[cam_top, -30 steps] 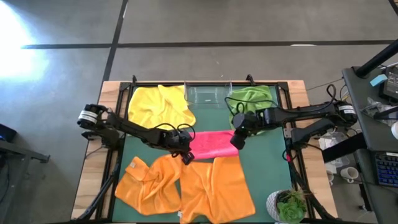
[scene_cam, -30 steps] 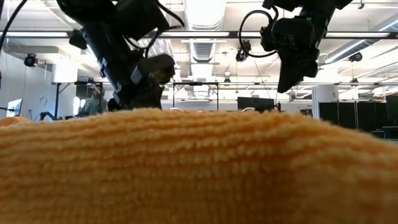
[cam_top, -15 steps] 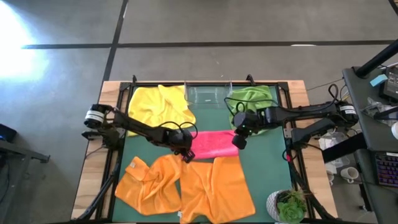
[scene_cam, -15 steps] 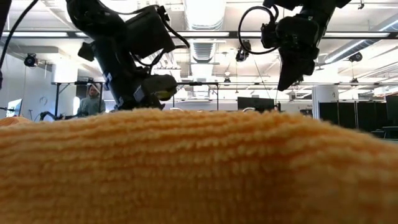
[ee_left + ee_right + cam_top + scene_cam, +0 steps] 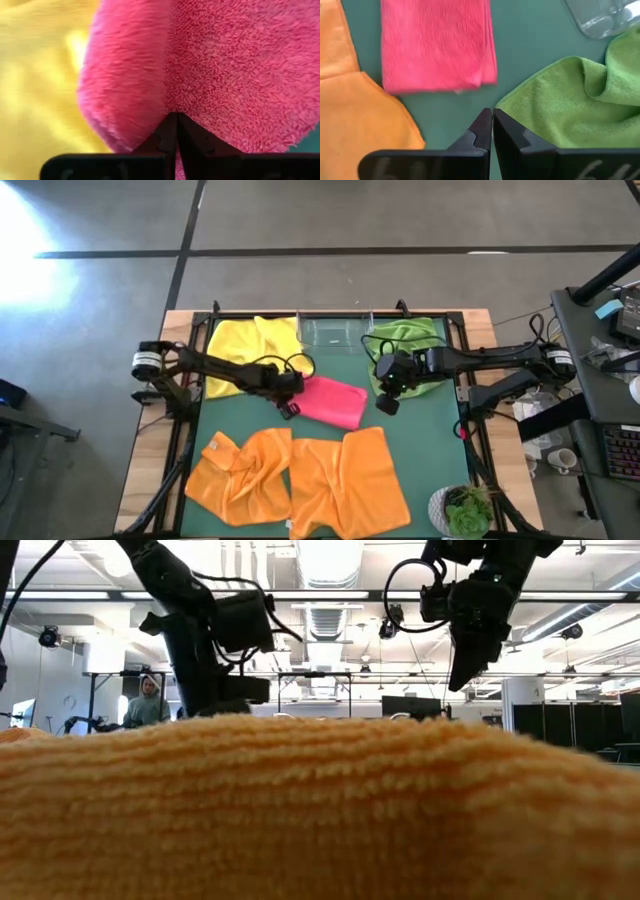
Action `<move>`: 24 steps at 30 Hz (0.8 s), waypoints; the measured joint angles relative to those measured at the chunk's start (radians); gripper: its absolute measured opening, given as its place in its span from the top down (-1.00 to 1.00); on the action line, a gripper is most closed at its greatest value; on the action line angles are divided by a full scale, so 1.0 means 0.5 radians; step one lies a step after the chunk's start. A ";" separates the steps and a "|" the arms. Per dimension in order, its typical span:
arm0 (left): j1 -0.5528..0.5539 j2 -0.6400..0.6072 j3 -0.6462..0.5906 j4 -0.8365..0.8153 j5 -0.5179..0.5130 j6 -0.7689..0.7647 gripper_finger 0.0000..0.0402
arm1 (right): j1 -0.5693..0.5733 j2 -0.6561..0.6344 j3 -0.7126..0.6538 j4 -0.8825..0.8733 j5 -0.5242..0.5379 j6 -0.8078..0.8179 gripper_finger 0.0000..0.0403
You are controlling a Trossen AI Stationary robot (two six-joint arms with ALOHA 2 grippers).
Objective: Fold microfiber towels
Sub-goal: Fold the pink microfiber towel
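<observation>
The left gripper (image 5: 288,393) is pinched tight on the left end of the pink towel (image 5: 333,401), which lies folded in the middle of the green mat (image 5: 430,450), just beside the yellow towel (image 5: 250,347). Its long side runs across the table, tipped a little, from the left arm toward the right one. The right gripper (image 5: 386,404) hangs just past the pink towel's other end, near the green towel (image 5: 408,338), its jaws shut on nothing. Both arms are close, but only the left one holds it.

Towels: one yellow towel (image 5: 255,348), one pink towel (image 5: 334,401), one green towel (image 5: 408,340), two orange towels (image 5: 300,482); green mat (image 5: 428,450).
</observation>
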 joint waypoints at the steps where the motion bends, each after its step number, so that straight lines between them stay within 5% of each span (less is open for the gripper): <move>1: 0.026 -0.001 -0.001 -0.044 -0.032 0.040 1.00 | -0.005 0.000 0.000 -0.005 0.005 -0.012 0.96; 14: 0.204 -0.160 0.069 -0.349 -0.098 0.330 1.00 | -0.029 0.000 0.000 -0.020 0.014 -0.071 0.96; 24: 0.061 -0.441 0.240 0.055 -0.068 0.027 1.00 | -0.029 -0.001 0.000 -0.026 0.014 -0.091 0.96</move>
